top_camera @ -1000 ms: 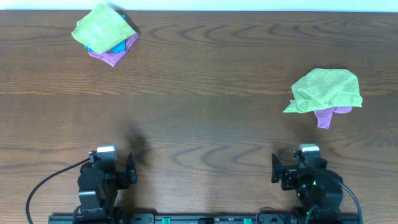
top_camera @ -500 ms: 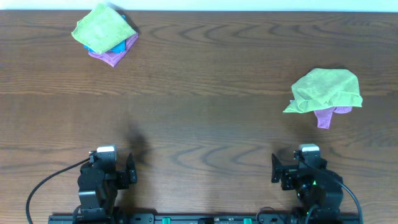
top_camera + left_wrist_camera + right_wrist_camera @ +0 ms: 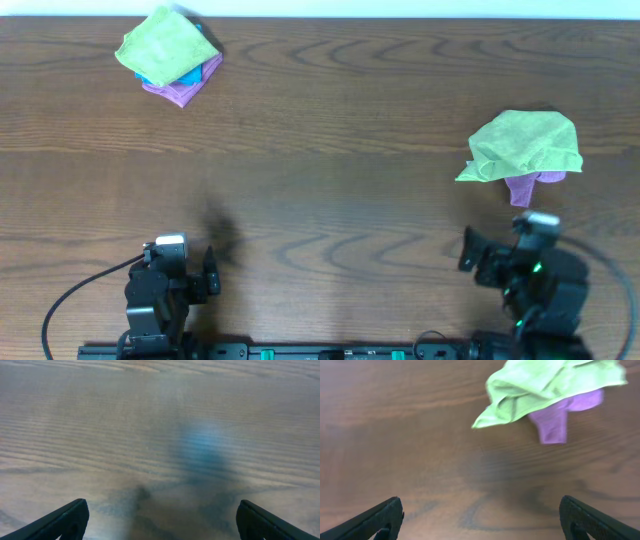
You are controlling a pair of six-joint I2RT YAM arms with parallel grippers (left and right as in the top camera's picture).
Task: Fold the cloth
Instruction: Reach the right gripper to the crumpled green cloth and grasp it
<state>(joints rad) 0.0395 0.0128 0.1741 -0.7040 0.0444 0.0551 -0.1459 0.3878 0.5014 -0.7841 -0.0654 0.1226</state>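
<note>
A crumpled green cloth (image 3: 525,144) lies on the right of the table, on top of a purple cloth (image 3: 522,187) that sticks out at its near edge. Both show in the right wrist view, green cloth (image 3: 545,385) and purple cloth (image 3: 557,417). My right gripper (image 3: 512,258) is open and empty, just in front of these cloths, its fingertips (image 3: 482,517) over bare wood. My left gripper (image 3: 172,262) is open and empty at the near left, its fingertips (image 3: 162,520) over bare wood.
A stack of folded cloths (image 3: 170,55), green on top of blue and purple, sits at the far left corner. The table (image 3: 330,180) is dark wood. The arm bases stand along the near edge.
My right gripper has moved forward and to the right, closer to the green cloth. The left arm and both cloth piles have not moved.
</note>
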